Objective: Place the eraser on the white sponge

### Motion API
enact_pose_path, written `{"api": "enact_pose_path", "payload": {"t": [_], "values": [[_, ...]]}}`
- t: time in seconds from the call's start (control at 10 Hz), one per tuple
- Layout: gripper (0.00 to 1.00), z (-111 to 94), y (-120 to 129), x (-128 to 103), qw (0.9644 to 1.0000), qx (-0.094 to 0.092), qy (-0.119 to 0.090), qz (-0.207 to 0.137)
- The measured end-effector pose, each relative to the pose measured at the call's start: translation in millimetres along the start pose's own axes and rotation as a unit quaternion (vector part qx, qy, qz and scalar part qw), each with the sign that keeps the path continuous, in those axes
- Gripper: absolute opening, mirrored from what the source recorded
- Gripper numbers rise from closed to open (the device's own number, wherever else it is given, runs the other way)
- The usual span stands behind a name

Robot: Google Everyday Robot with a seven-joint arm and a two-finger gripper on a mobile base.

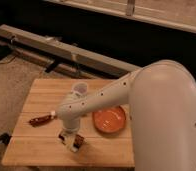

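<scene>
My gripper (71, 139) hangs from the big white arm and sits low over the front middle of the wooden table (36, 95). A small dark block, the eraser (77, 144), shows at the gripper's tip, close to the table top. A pale off-white patch (65, 135) lies right beside it on the left. It may be the white sponge, but the gripper covers most of it. I cannot tell whether the eraser is held or resting.
An orange bowl (109, 120) stands just right of the gripper. A red-brown handled tool with a pale tip (41, 120) lies to the left. A small pale cup (80, 89) stands behind the arm. The table's front edge is close below the gripper.
</scene>
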State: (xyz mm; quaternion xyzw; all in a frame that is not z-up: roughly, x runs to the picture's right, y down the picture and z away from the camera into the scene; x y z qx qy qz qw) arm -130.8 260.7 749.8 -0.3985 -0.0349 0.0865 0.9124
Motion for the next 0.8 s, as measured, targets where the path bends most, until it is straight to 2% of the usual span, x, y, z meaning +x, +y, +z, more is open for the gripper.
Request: {"api": "enact_pose_path", "payload": {"t": [0.1, 0.2, 0.4, 0.5, 0.8], "values": [[0.74, -2, 1, 1, 0.9999, 0.004, -0.015, 0.002], [0.74, -7, 2, 3, 0.9991, 0.012, -0.040, 0.003], [0.74, -14, 3, 4, 0.9962, 0.031, -0.081, -0.001], [0.74, -17, 6, 4, 0.9933, 0.048, -0.105, -0.007], [0.74, -18, 7, 4, 0.9918, 0.055, -0.115, -0.011]]}}
